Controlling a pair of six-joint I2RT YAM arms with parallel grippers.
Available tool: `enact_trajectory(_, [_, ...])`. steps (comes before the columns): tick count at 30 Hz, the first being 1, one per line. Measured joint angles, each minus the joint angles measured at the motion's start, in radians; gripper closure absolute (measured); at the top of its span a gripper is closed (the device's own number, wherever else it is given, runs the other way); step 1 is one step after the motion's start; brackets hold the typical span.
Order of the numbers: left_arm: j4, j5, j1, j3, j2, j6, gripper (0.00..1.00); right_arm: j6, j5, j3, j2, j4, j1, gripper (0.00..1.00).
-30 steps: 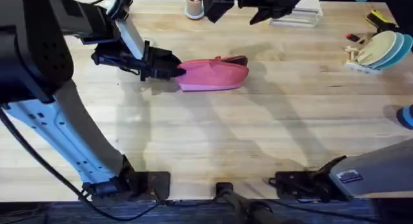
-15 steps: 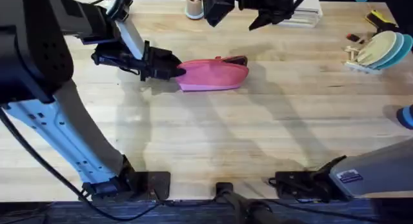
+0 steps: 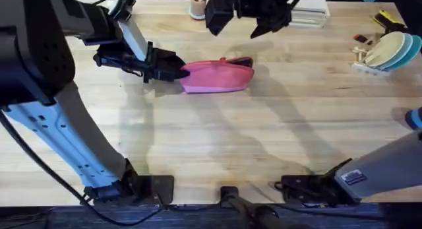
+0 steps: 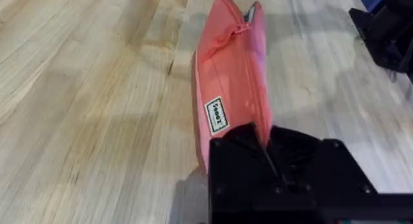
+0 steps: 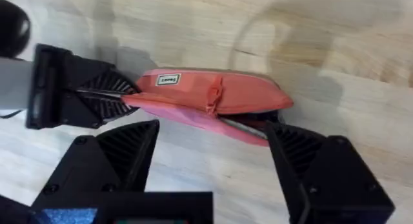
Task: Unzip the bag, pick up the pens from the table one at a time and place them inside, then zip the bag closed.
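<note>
One pink bag (image 3: 218, 76) lay on the table (image 3: 264, 136) toward 12 o'clock, partly unzipped at its 3 o'clock end. The left gripper (image 3: 177, 70) pinched its 9 o'clock end. The right gripper (image 3: 237, 21) hovered at the bag's 12 o'clock, fingers spread.

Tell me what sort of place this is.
Most likely a robot lab workbench set up for handling practice. Two arms are bolted along the near edge of a butcher-block table; on it lie a pink bag, a rack of plates and a small cup, props rather than a lived-in room.
</note>
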Motion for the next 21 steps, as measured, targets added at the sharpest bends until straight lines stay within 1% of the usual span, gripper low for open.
enact_trajectory(17, [0.000,0.000,0.000,0.000,0.000,0.000,0.958,0.000,0.000,0.000,0.135,0.014,0.000,0.003])
enact_trajectory(21, [0.000,0.000,0.000,0.000,0.000,0.000,0.958,0.000,0.000,0.000,0.165,0.039,0.000,0.003])
